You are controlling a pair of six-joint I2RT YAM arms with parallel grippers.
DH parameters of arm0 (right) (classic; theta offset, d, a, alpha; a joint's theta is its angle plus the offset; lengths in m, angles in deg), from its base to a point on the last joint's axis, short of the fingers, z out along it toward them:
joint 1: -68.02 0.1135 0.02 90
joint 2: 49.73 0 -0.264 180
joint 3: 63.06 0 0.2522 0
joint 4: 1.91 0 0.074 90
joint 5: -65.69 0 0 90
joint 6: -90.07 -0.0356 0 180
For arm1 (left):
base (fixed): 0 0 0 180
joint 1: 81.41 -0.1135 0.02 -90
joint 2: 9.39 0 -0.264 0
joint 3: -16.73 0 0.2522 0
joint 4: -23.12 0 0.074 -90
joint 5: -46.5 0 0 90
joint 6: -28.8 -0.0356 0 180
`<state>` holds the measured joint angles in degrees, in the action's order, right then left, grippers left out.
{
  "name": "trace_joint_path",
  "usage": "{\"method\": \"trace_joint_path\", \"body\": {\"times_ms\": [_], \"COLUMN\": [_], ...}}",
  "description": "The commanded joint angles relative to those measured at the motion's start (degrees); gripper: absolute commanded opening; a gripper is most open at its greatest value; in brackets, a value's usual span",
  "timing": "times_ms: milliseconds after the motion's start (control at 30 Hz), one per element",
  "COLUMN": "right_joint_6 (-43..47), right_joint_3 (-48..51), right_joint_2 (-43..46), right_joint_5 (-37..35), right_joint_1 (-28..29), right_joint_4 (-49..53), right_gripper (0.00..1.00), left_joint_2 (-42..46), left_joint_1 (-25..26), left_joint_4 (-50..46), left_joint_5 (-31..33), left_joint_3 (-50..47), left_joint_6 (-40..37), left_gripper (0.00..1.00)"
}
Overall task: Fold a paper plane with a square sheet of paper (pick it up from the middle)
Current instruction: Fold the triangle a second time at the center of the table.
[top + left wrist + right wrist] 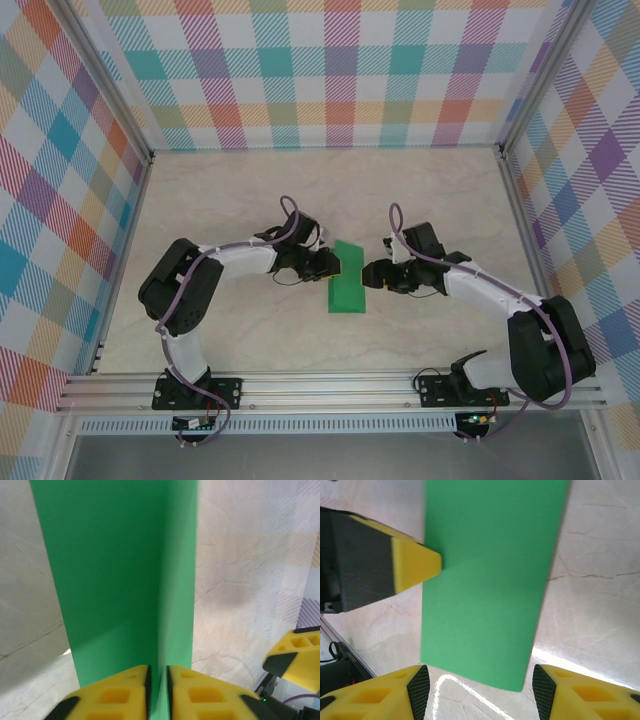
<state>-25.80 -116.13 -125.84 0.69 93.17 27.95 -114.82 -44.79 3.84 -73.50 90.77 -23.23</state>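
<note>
While left gripper sits slightly open around the green sheet's fold, right gripper gapes wide; any tug could slip it askew.

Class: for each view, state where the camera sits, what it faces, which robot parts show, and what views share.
Top external: above and behind the bases, looking down at table, both arms, paper.
Left wrist: looks along the paper; left gripper slightly open around its fold.
Right wrist: faces the paper; right gripper open.
All share the paper.
</note>
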Motion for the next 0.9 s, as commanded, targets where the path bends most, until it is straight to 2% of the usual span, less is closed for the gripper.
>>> {"method": "trace_joint_path", "body": {"times_ms": [0, 200, 367, 467, 600, 700, 867], "right_joint_6": [2.60, 4.68, 5.70, 5.81, 6.45, 6.87, 7.25], "right_joint_3": [0.51, 0.67, 0.24, 0.68, 1.39, 2.46, 1.97], "right_joint_2": [0.95, 1.23, 1.74, 2.02, 1.34, 1.00, -1.11], "right_joint_5": [-2.96, -7.84, -18.14, -26.13, -35.45, -39.89, -45.49], "right_joint_1": [2.65, 7.10, 15.98, 22.32, 29.88, 34.00, 37.93], "right_joint_4": [1.36, 2.84, 2.35, 0.37, -2.74, -6.00, -7.40], "right_gripper": [0.59, 0.60, 0.62, 0.68, 0.71, 0.72, 0.73], "left_joint_2": [-1.79, -3.34, -3.08, -2.82, -2.26, -1.89, -0.57], "left_joint_1": [0.94, 1.52, 1.52, 1.52, 1.52, 1.52, 1.52], "left_joint_4": [2.66, 4.40, 4.63, 4.71, 5.07, 5.13, 5.00], "left_joint_5": [-1.17, -1.69, -1.17, -0.70, -0.50, -0.50, -0.34], "left_joint_3": [1.43, 1.96, 1.96, 2.03, 1.79, 1.84, 1.45], "left_joint_6": [1.91, 3.01, 3.64, 4.05, 4.58, 4.92, 5.27], "left_gripper": [0.25, 0.26, 0.27, 0.27, 0.24, 0.19, 0.18]}}
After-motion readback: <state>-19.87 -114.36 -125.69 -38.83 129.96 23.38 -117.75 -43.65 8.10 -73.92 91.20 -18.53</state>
